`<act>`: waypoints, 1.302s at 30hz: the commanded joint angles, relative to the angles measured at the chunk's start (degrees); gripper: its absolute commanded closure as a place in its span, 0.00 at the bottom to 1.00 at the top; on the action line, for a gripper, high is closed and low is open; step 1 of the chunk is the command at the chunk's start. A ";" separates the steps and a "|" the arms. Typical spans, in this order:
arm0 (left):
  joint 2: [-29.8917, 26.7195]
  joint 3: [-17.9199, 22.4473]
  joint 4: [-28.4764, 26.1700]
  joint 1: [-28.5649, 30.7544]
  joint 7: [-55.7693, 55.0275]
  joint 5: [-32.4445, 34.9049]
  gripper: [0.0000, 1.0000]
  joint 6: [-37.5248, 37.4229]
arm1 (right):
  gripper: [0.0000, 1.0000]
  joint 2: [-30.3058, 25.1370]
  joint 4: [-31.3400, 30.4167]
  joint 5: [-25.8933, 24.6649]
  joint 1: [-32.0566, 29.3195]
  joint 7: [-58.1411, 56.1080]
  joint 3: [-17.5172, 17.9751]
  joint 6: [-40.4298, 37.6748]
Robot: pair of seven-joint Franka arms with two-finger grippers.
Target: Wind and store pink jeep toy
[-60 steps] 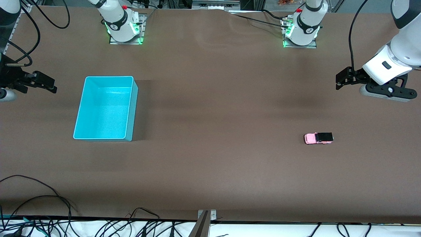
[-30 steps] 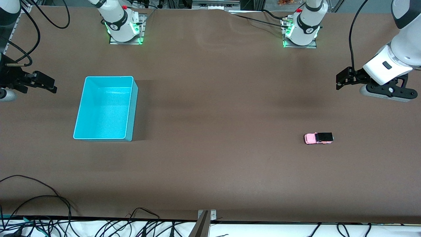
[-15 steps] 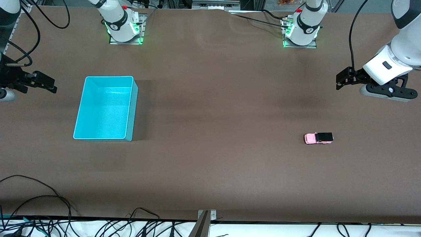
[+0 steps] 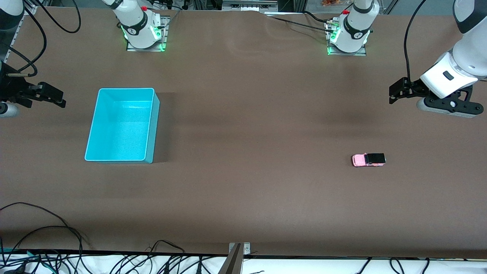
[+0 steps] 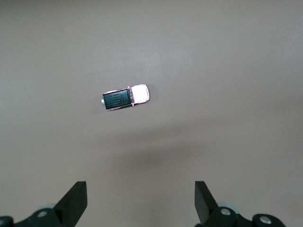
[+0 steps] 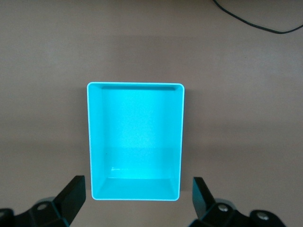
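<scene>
The pink jeep toy (image 4: 368,160) with its black roof stands on its wheels on the brown table toward the left arm's end. It also shows in the left wrist view (image 5: 125,98). My left gripper (image 4: 393,93) hangs open and empty in the air over the table near that end, apart from the jeep; in its wrist view (image 5: 140,203) the jaws stand wide. The turquoise bin (image 4: 121,125) sits empty toward the right arm's end. My right gripper (image 4: 57,97) waits open over the table beside the bin, whose rim (image 6: 135,85) shows whole in its wrist view (image 6: 137,201).
Both arm bases (image 4: 142,32) (image 4: 348,36) stand along the table edge farthest from the front camera. Loose black cables (image 4: 45,236) lie over the nearest edge toward the right arm's end. A cable (image 6: 255,21) crosses a corner of the right wrist view.
The left arm's wrist has not moved. The jeep, the bin and the right arm have not moved.
</scene>
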 commanded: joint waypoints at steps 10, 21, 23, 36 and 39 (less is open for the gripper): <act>-0.44 0.01 -0.47 0.27 0.72 0.68 0.00 0.60 | 0.00 0.44 1.27 -0.30 -0.18 -0.15 0.22 -0.77; 0.70 0.18 0.76 0.88 0.98 0.77 0.00 0.52 | 0.00 0.44 1.26 -0.22 -0.18 -0.15 0.22 -0.86; 0.70 0.19 0.94 0.89 0.98 0.77 0.00 0.51 | 0.00 0.44 1.09 -0.22 -0.18 -0.15 0.22 -0.86; 1.14 0.19 1.03 1.41 0.98 0.77 0.00 0.51 | 0.00 0.44 1.09 -0.22 -0.27 -0.15 0.22 -0.86; 1.49 0.19 1.03 1.85 1.07 0.68 0.00 0.51 | 0.00 0.44 1.09 -0.22 -0.27 -0.06 0.22 -0.95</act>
